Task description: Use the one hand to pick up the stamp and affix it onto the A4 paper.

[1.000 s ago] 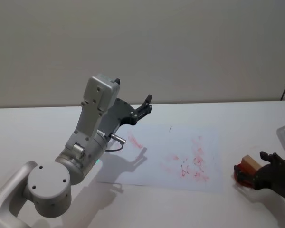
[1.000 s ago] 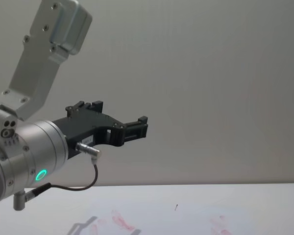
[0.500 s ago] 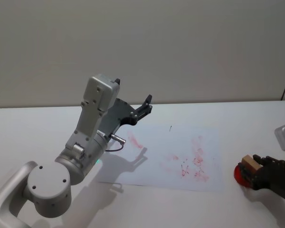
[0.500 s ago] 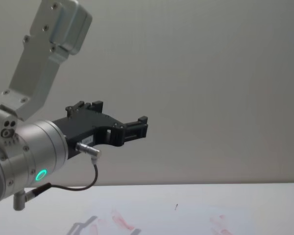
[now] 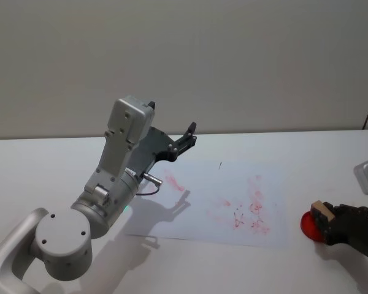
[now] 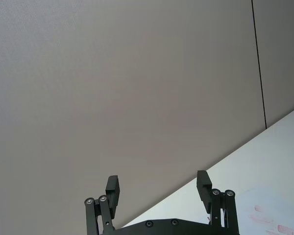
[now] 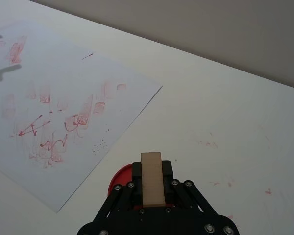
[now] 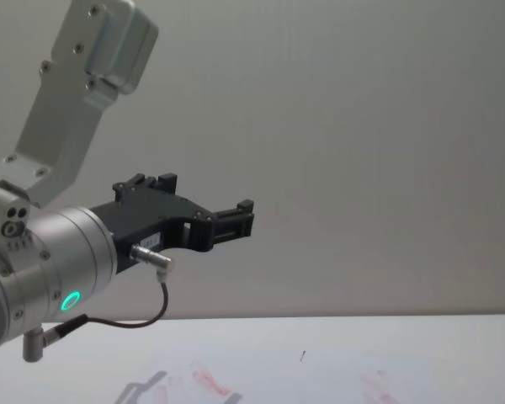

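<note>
Stamp: the small light-brown wooden block stamp [image 5: 320, 211] stands upright in a grip over a round red ink pad [image 7: 118, 183]. We cannot tell whether its face touches the pad.
Handling: we judge it light, stiff and hard. Its smooth sides could twist under a press, so we would hold two opposite flat sides and keep the inked face free.
Right claw: the black plastic jawed right claw [image 7: 152, 170] is clenched on the stamp, low at the right of the white worktop [image 7: 225, 107].
Paper: the thin white A4 paper [image 7: 63, 73], smeared pale red, lies flat near the pad. We expect it to shift easily.
Left claw: the left claw [image 6: 157, 182] is raised above the paper's left side, fingers spread, holding nothing.
</note>
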{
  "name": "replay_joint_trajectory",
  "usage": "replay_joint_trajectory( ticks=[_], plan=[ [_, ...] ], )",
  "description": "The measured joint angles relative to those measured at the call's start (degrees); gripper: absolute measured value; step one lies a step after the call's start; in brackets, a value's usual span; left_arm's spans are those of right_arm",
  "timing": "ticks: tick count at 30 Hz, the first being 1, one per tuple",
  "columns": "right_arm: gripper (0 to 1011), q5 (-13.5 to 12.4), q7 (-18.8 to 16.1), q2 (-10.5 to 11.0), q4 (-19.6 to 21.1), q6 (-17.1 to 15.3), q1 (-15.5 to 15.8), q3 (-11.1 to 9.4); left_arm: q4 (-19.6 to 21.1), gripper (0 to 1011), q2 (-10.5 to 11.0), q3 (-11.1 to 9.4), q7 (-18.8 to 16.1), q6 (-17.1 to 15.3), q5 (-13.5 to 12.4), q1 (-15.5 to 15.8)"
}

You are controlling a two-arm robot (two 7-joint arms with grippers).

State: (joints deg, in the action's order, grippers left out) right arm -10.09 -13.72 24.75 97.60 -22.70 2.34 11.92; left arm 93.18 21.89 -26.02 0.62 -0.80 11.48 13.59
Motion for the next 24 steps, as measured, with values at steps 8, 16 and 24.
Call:
replay_joint_trajectory(
  ticks=[8,16,24],
  plan=[
    [217,-0.2,-0.5,0.0,0.7,1.5,-0.2,-0.2,0.0,1001,0.0,0.0,0.0,0.0,0.0,0.0],
    [217,-1.7,-2.1,-1.3,2.4,3.1,-1.8,0.1,0.0,1001,0.0,0.0,0.0,0.0,0.0,0.0],
    [217,-2.7,-5.0,-4.1,3.0,4.1,-4.5,1.5,0.0,1001,0.0,0.0,0.0,0.0,0.0,0.0]
  ],
)
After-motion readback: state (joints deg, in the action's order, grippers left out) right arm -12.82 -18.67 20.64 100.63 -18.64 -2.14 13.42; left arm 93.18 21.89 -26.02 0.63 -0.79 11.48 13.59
